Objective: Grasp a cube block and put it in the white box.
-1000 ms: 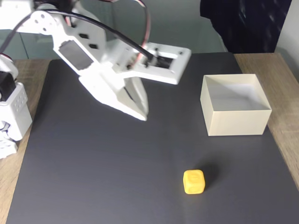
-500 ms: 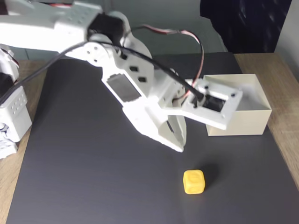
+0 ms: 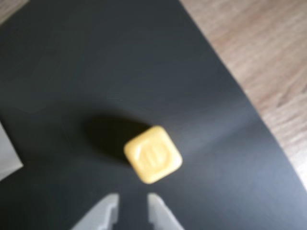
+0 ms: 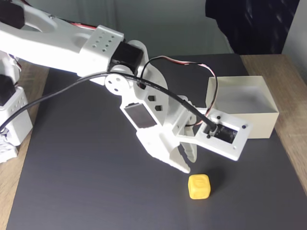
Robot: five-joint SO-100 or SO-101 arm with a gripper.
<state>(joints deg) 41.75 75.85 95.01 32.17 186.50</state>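
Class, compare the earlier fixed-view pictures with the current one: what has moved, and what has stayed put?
The arm swung from the mat's far left toward the near right, bringing the gripper down close beside the cube block, without touching it. Nothing was grasped or released. The cube block and the white box stayed where they were.

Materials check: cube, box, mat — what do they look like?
Cube: likely matte yellow plastic or rubber; rounded corners, moulded round mark on top. Box: probably thin cream card or plastic; flat thin walls, sharp edges, no gloss. Mat: dark matte sheet, paper or rubbery, faint sheen, lying on a wood-grain table.
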